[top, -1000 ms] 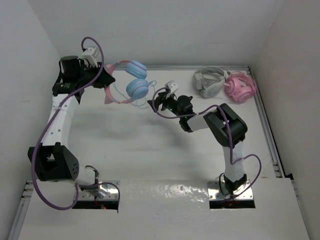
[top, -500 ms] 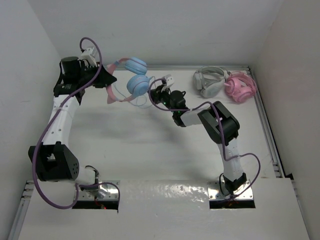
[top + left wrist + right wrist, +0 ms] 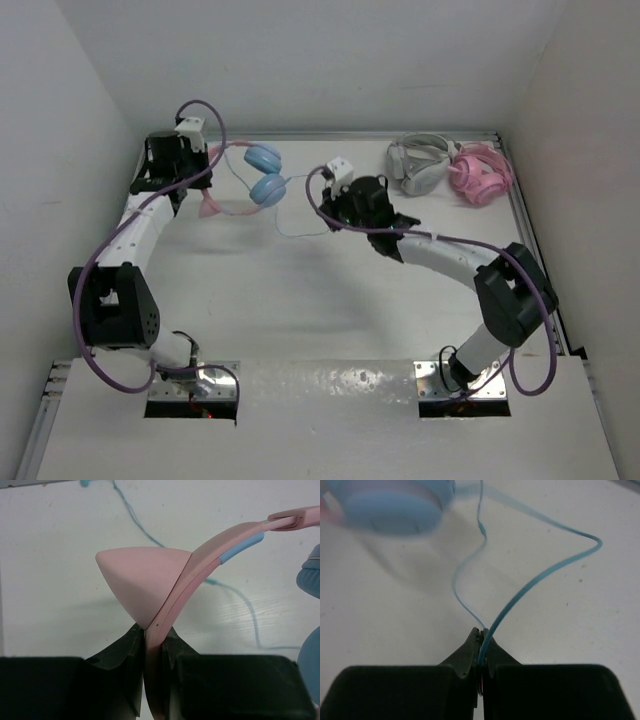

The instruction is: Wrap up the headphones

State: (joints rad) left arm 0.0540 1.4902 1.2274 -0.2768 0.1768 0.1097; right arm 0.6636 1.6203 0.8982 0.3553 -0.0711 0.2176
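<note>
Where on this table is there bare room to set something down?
The widest bare patch is the middle of the table, nearer than the headphones and the cable strung from them to the right gripper. The far edge is crowded: the grey-white headphones and pink headphones fill its right corner.

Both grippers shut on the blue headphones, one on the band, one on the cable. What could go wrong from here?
1. The right gripper pinches the thin cable at its very fingertips. A hard pull could slip it out or strain it.
2. The left gripper clamps only the crown of the headband, so the headphones may swivel during wrapping.
</note>
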